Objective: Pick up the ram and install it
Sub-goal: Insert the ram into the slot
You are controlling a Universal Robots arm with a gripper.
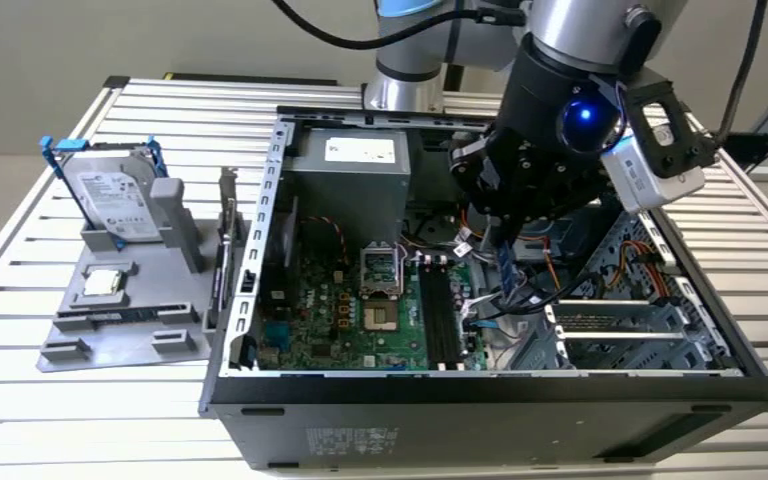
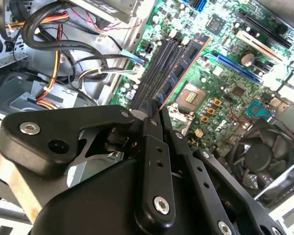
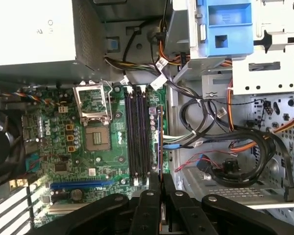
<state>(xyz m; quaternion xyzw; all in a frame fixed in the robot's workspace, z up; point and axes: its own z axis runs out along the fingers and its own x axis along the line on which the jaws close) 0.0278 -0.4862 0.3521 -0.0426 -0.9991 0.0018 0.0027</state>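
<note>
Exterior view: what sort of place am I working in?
Probably a robotics lab bench for PC assembly: an open computer case on a slatted metal table, a grey fixture with a hard drive beside it, and the gripper holding the ram above the motherboard.

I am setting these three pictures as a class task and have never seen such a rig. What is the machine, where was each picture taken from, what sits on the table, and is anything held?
The machine is a robot arm; the gripper at its end works as its hand. The exterior view comes from a camera standing off the arm. Both wrist views come from cameras riding on the arm, so the gripper's black fingers show in them. On the slatted table stand an open computer case and, toward the exterior view's left, a gray stand with a hard drive. The gripper is shut on the ram, a thin memory stick, inside the case near the long black slots of the green circuit board.
</note>
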